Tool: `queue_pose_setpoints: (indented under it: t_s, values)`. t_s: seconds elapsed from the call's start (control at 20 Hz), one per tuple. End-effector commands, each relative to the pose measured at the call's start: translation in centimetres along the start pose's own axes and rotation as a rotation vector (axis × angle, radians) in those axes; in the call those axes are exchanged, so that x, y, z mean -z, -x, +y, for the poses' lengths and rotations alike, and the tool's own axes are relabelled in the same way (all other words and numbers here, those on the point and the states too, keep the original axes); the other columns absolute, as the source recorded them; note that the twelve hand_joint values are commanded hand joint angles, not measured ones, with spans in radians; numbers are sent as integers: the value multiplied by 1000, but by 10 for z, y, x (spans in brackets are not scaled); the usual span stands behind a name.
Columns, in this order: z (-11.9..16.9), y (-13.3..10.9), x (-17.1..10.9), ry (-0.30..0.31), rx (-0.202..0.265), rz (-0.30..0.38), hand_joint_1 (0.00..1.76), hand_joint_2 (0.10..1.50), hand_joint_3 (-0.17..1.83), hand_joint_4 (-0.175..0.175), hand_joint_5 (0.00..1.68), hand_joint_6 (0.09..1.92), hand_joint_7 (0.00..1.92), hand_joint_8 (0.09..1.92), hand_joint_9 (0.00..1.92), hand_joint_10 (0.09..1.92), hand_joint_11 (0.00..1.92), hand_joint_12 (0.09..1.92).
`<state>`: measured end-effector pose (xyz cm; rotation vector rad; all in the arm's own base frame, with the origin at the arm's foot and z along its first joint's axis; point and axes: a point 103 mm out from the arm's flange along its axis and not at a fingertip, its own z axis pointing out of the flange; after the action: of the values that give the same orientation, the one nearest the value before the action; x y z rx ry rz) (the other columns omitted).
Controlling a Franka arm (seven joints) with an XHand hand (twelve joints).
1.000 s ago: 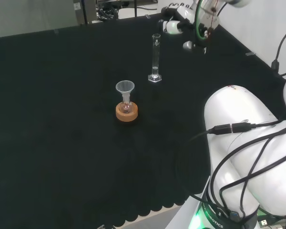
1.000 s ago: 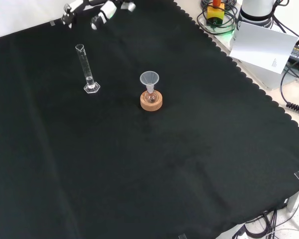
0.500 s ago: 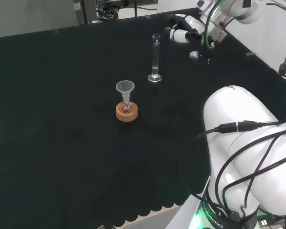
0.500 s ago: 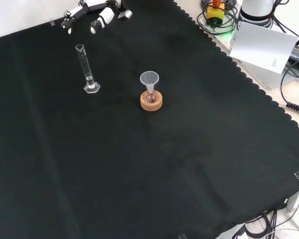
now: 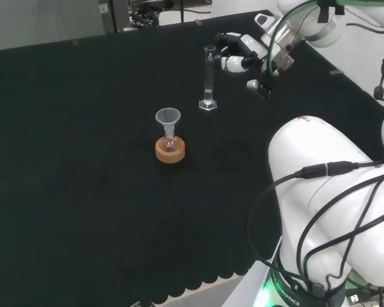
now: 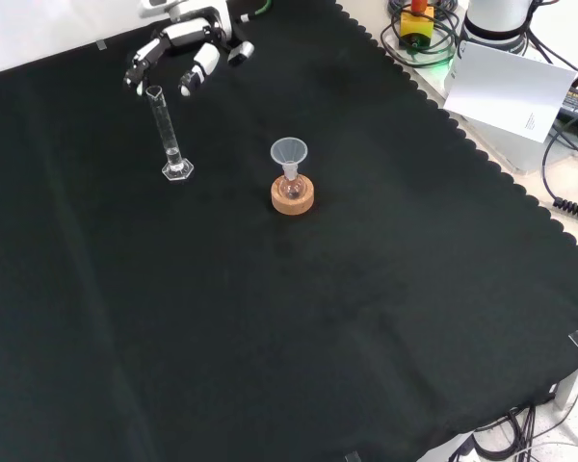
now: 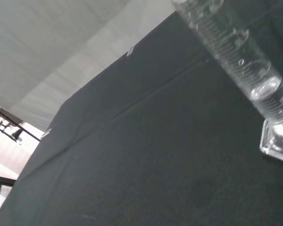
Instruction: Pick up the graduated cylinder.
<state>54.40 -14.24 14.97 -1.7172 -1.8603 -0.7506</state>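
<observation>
One graduated cylinder (image 5: 208, 77) stands upright on the table (image 5: 83, 192), its long axis vertical, left of the hand (image 5: 243, 54) in the head view. The hand, fingers relaxed and grasping nothing, sits just beside the cylinder's upper part, apart from it.

Arm links (image 5: 320, 166) are seen as large, rounded, glossy white shells. Black cables (image 5: 307, 211) are looped across them from a black plug. A green glow (image 5: 269, 295) is noted at the base. The hand (image 6: 188, 43) is built of white segments with black joints; green cable (image 5: 275, 32) is routed along the wrist.
</observation>
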Motion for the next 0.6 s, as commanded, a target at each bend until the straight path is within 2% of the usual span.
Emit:
queue_pose_setpoints:
  t_s: [0.05, 0.4, 0.6]
  values:
    - [9, 12, -19, 5, 18, 88, 959, 1068, -175, -50, 435, 87, 326, 648, 532, 611, 291, 1319]
    - [16, 16, -31, -8, 35, 138, 973, 1058, -175, -56, 422, 87, 295, 635, 502, 593, 269, 1308]
    - [15, 15, -42, -6, 57, 167, 1012, 1037, -175, -58, 453, 87, 373, 661, 561, 608, 267, 1314]
